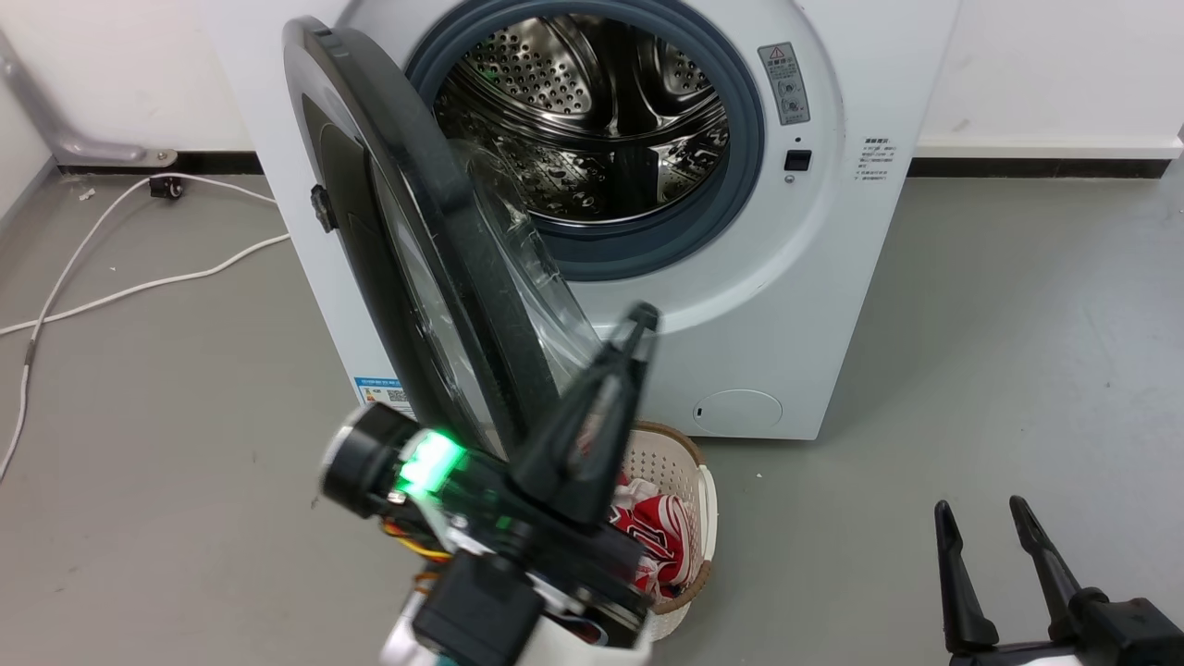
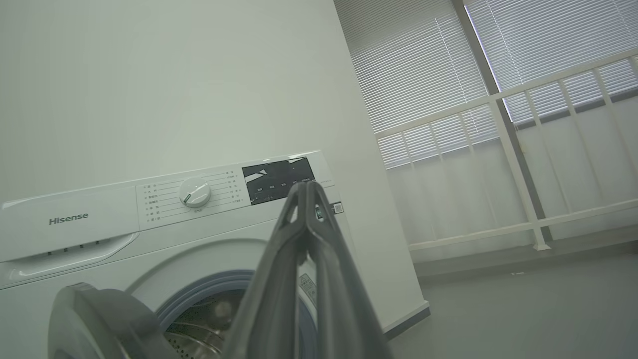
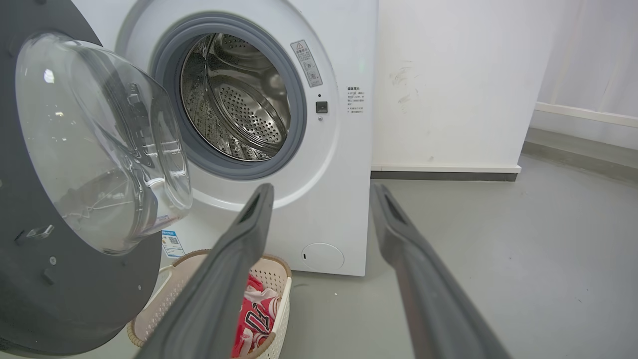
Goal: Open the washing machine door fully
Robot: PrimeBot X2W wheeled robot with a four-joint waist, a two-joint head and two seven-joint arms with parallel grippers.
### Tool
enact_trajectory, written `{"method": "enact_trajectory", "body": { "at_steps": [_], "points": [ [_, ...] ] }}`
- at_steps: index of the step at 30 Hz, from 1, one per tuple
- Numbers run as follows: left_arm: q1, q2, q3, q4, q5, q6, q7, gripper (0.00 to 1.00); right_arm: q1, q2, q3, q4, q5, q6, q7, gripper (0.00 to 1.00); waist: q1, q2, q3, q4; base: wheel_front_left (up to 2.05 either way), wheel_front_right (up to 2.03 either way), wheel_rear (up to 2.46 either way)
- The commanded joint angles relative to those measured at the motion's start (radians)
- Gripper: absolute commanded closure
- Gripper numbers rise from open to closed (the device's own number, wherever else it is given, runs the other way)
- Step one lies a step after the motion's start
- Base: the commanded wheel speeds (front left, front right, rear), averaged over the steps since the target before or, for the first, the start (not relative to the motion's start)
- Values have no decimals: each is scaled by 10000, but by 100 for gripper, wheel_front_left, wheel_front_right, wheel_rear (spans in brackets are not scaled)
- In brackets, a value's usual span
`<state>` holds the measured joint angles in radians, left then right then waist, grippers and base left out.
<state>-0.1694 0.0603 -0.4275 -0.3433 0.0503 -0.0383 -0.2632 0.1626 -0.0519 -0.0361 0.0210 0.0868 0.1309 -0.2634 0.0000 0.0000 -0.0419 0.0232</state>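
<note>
Floor point(image 1: 971, 351): smooth grey, with small marks.
Wall point(image 1: 1045, 65): white, with a dark skirting strip behind the machine.
Window blinds point(image 2: 423, 75): pale slats to one side, behind a white railing point(image 2: 518, 149).
Washing machine point(image 1: 768, 305): white front-loader against the wall, its steel drum point(image 1: 592, 111) exposed.
Washing machine door point(image 1: 444, 277): swung out from the hinge, almost edge-on to the head view, with the glass bowl facing the drum.
Laundry basket point(image 1: 689, 481): on the floor just before the machine, holding red-and-white cloth point(image 1: 661, 536).
Cable point(image 1: 139, 287): white, trailing across the floor.
Left gripper point(image 1: 640, 322): fingers pressed together on nothing; its arm hides the door's lower edge and part of the basket.
Right gripper point(image 1: 980, 507): fingers spread wide, well apart from the door.
</note>
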Motion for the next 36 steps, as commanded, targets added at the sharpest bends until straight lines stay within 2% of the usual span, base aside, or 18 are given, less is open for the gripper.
{"method": "enact_trajectory", "body": {
  "at_steps": [1, 7, 20, 28, 36],
  "points": [
    [-98, -10, -291, 112, -46, -52, -24, 100, -151, 31, 24, 22, 36, -3, -17, 0, 0, 0, 7, -3, 0, 0, 0],
    [-158, -51, -1368, 586, -147, -109, -24, 100, -163, 32, 67, 54, 69, -3, -17, 0, 0, 0, 37, -22, 0, 0, 0],
    [478, 153, -2597, 1927, -226, -220, -24, 100, -116, 32, 119, 204, 164, -3, -17, 0, 0, 0, 93, 120, 0, 0, 0],
    [1041, 495, -2698, 3074, -352, -34, -24, 100, -213, 32, 153, 286, 172, -3, -18, 0, 0, 0, 141, 198, 0, 0, 0],
    [1007, 648, -2163, 4322, -726, 256, -25, 100, -261, 32, 191, 397, 191, -3, -18, 0, 0, 0, 199, 200, 0, 0, 0]
  ]
}}
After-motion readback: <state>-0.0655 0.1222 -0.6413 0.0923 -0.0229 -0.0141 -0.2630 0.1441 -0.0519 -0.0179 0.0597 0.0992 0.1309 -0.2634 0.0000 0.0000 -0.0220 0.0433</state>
